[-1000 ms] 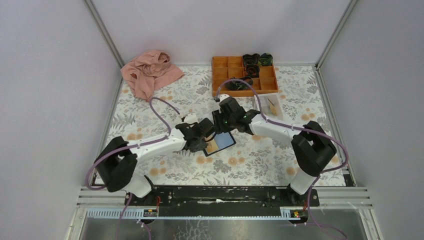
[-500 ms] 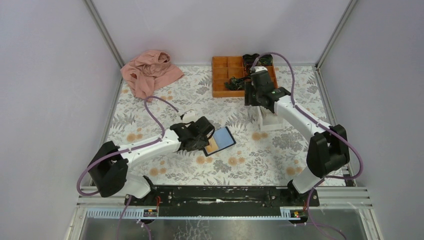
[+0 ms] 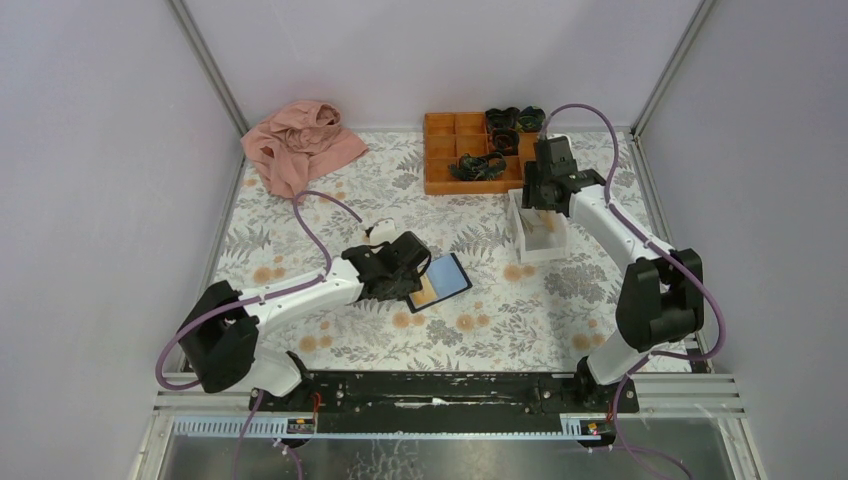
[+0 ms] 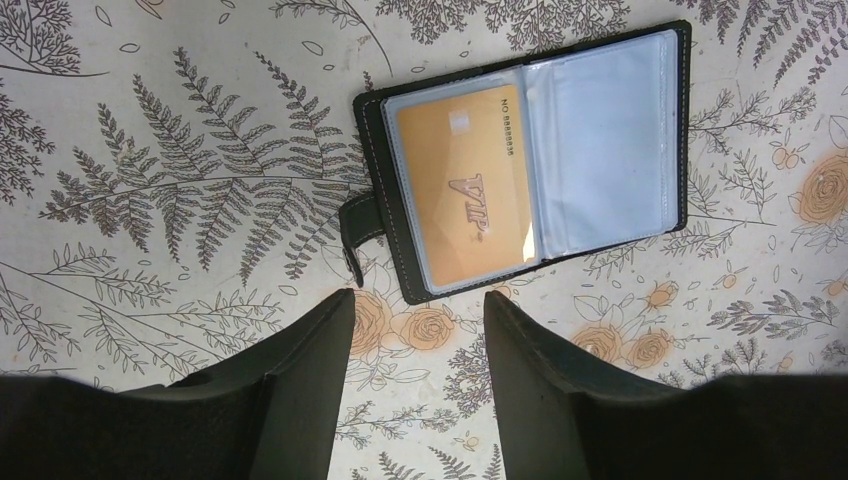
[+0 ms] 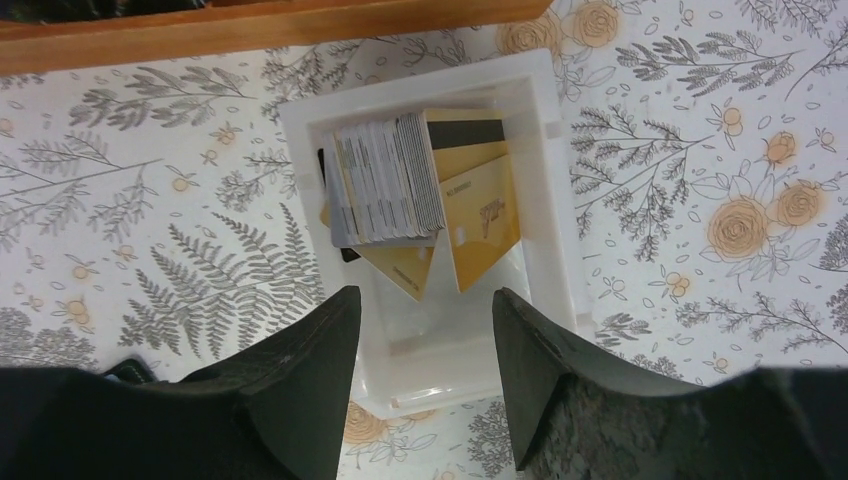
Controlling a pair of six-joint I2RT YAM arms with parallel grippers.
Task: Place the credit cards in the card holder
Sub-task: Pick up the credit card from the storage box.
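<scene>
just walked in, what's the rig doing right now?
Card filing, one card in so far. The left gripper hovers open and empty over the open black card holder, which lies flat on the floral table cover with a gold VIP card in one clear pocket; the pocket beside it is empty. The right gripper, also open and empty, hangs above the white tray holding the other credit cards, a greyish stack plus some gold ones.

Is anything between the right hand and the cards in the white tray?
Nothing visible. The open right hand hangs over the white tray, and the cards lie uncovered inside it.
</scene>
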